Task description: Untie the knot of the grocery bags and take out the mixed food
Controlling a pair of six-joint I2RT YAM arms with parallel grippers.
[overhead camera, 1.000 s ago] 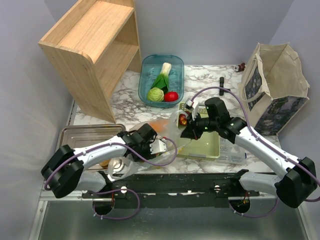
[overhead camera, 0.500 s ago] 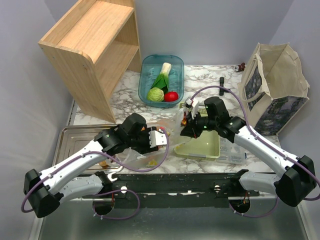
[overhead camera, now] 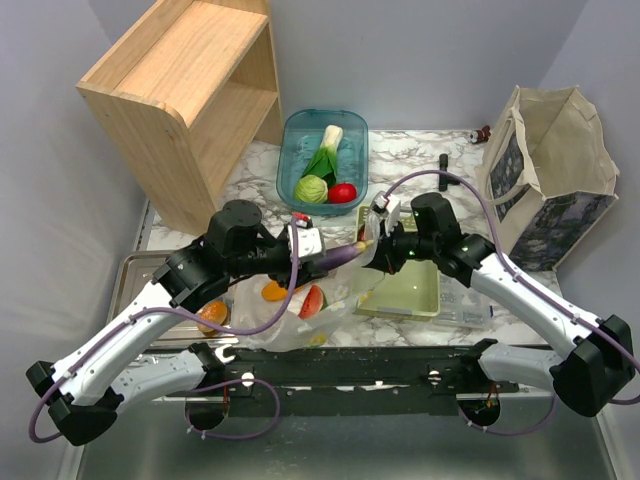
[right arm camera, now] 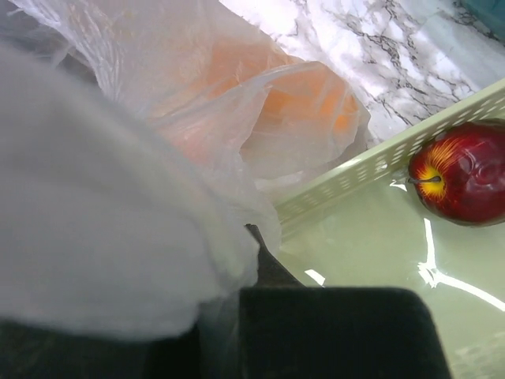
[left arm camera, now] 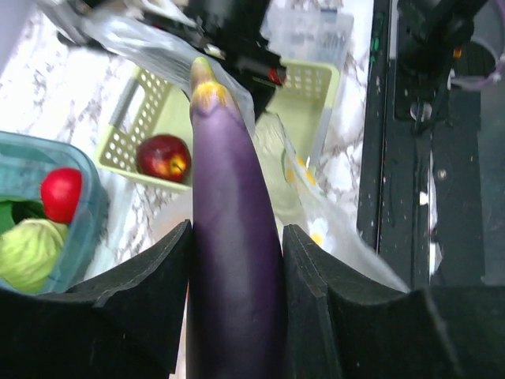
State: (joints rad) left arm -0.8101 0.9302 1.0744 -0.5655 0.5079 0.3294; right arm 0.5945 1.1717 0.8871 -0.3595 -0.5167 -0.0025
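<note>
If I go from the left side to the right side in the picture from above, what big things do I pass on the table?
wooden shelf → blue tub → green basket → cloth tote bag

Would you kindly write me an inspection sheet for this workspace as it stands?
Surface: marbled table, crowded.
Job's things: grocery bag open, food visible inside; eggplant held above it; apple in green basket; cabbage, tomato, leafy vegetable in teal tub.
Clutter: wooden shelf, tote bag, metal tray.
Grippers: left gripper shut on eggplant; right gripper shut, pinching the bag's rim.
Cables: purple cables loop along both arms.
Surroundings: plain grey walls.
</note>
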